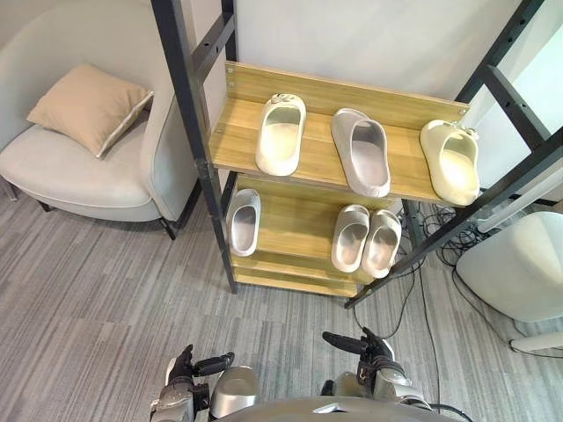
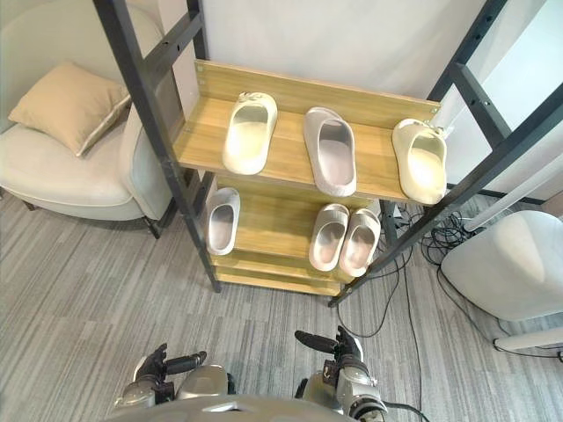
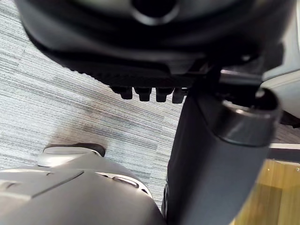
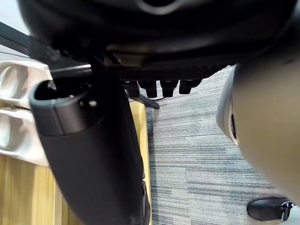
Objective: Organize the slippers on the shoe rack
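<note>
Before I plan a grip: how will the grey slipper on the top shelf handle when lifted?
The grey slipper looks like thick moulded foam, so probably light and fairly stiff. Lying flat on the shelf, it should slide, not roll, if pushed.

Lit brightly and evenly from above. Throws only soft shade on the lower shelf (image 1: 295, 220) of the shoe rack (image 1: 318, 149) and under the armchair (image 1: 79, 176). Bends the rack's posts (image 1: 187, 114) outward near the edges. Leaves the left hand (image 3: 140, 47) and right hand (image 4: 164, 42) nearly black against pale carpet (image 3: 56, 84).
</note>
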`<state>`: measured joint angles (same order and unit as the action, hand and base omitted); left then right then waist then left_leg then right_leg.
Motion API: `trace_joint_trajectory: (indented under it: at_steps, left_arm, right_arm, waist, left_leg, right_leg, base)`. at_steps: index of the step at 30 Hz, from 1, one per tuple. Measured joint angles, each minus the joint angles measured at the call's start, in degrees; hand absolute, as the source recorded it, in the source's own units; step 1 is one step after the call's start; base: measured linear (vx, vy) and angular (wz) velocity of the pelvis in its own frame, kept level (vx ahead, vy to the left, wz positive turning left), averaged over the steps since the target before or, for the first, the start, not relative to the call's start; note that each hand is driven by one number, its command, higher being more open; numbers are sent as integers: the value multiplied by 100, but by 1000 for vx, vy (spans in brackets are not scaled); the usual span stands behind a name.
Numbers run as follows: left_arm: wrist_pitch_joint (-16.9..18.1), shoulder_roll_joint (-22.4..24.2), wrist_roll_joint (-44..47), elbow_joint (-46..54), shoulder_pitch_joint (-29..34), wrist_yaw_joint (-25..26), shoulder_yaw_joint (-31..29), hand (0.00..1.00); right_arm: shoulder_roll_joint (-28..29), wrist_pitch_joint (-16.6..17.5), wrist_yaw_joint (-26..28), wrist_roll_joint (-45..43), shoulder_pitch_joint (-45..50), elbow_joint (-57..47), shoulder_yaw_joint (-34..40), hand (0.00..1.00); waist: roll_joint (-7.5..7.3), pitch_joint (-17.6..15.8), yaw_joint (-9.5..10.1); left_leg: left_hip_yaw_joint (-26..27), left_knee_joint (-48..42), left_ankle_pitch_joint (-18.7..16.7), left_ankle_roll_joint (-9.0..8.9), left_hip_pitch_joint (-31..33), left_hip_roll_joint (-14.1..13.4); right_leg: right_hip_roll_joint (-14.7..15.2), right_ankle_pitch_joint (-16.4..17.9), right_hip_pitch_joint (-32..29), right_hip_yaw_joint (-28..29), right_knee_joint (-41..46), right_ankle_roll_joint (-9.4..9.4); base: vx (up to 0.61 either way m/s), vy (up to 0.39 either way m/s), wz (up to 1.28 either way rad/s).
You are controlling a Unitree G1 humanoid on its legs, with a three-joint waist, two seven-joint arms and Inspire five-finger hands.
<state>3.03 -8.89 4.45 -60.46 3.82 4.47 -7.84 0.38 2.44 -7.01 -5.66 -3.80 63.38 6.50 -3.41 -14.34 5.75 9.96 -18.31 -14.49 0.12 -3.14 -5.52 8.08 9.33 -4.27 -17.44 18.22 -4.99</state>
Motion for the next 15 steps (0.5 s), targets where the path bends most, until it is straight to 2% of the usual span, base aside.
trace_joint_trajectory:
  at_steps: [1,2,4,5,6,7,8,12,13,14,15]
  left_arm:
    - [-10,-31,-1,-32,-2,-2,-2,100]
    - [-7,34,-9,-45,19,5,14,100]
    - [-6,149,-10,-45,37,9,8,100]
    - [-7,204,-11,-49,41,13,6,100]
    - [-6,237,-34,-49,46,12,-11,100]
    - [-6,243,-48,-49,46,12,-16,100]
    - [2,255,-54,-45,38,10,-28,100]
    - [32,292,-51,64,30,10,-38,100]
    - [43,259,-53,65,29,9,-35,100]
    - [41,271,-55,64,16,7,-29,100]
    - [35,308,-56,62,-21,1,-21,100]
  right_arm:
    - [-26,8,15,-2,46,29,0,100]
    - [-131,-9,11,4,57,68,17,100]
    - [-219,-11,10,4,62,114,20,100]
    - [-291,-37,11,3,68,138,30,100]
    - [-328,-53,8,3,102,147,49,100]
    - [-329,-54,8,3,113,147,80,100]
    - [-315,-52,-5,3,136,154,147,100]
    - [-315,-54,-59,2,185,137,144,100]
    - [-294,-56,-63,2,182,133,141,100]
    - [-313,-55,-68,3,170,126,147,100]
    - [-342,-62,-78,3,124,123,173,100]
  waist:
    - [-54,42,-29]
    - [115,132,-16]
    - [244,177,-18]
    - [367,188,-23]
    - [417,207,-22]
    - [420,207,-22]
    - [423,191,-18]
    - [441,171,50]
    - [410,160,62]
    - [445,151,33]
    - [514,77,24]
  left_leg:
    - [-151,-15,-50,-86,-1,91]
    - [-251,42,-29,-135,-6,9]
    - [-303,103,-29,-182,3,-50]
    - [-443,118,-40,-218,12,-121]
    - [-616,71,-46,-260,12,-184]
    - [-627,20,-55,-279,14,-210]
    - [-638,-463,-125,-419,179,-312]
    - [-572,-1923,-69,-636,811,-474]
    - [-578,-1829,-233,-585,792,-453]
    - [-586,-1489,-358,-562,784,-395]
    - [-685,-795,-328,-512,797,-257]
  right_leg:
    - [-79,-629,63,145,-301,206]
    - [-180,-648,119,77,-395,254]
    - [-265,-644,183,9,-554,263]
    - [-341,-664,303,-93,-742,294]
    - [-437,-666,479,-207,-936,313]
    - [-465,-665,541,-243,-987,316]
    - [-542,-647,730,-332,-1139,343]
    - [-586,-643,1013,-321,-1344,352]
    - [-558,-652,1030,-292,-1362,340]
    - [-527,-667,1024,-279,-1370,316]
    - [-474,-700,1023,-219,-1378,235]
  base:
    - [197,-154,33]
    - [221,-157,33]
    - [187,-141,17]
    - [176,-182,29]
    - [198,-210,33]
    - [129,-148,37]
    - [59,-67,25]
    - [69,23,3]
    - [45,88,-9]
    - [2,167,-15]
    - [-14,234,-31]
